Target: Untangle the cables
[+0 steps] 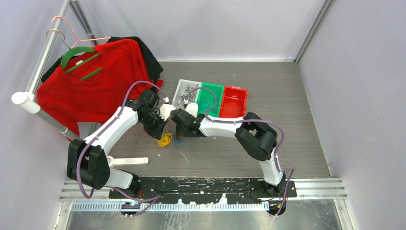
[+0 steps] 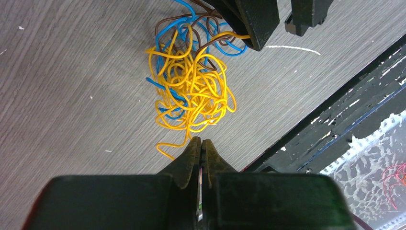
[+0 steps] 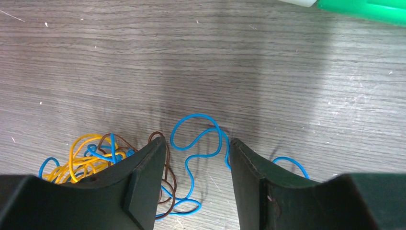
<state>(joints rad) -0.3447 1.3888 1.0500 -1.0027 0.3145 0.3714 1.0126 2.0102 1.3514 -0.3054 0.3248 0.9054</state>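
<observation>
The cables lie in one tangle [image 1: 166, 139] on the grey table [image 1: 297, 120], between my two grippers. In the left wrist view the yellow-orange cable [image 2: 191, 86] is a dense ball, with blue and dark brown loops at its far side. My left gripper [image 2: 201, 142] is shut, its tips just at the near edge of the yellow ball; a yellow end runs under them. My right gripper [image 3: 197, 140] is open and low over the table. A blue cable [image 3: 196, 115] loops between its fingers, and a brown cable [image 3: 172, 183] lies by the left one.
A white tray [image 1: 184, 91], a green bin [image 1: 210, 98] and a red bin [image 1: 233, 101] stand behind the grippers. A red garment [image 1: 95, 81] hangs on a rack at the left. A white bar [image 1: 129, 161] lies near the left arm's base.
</observation>
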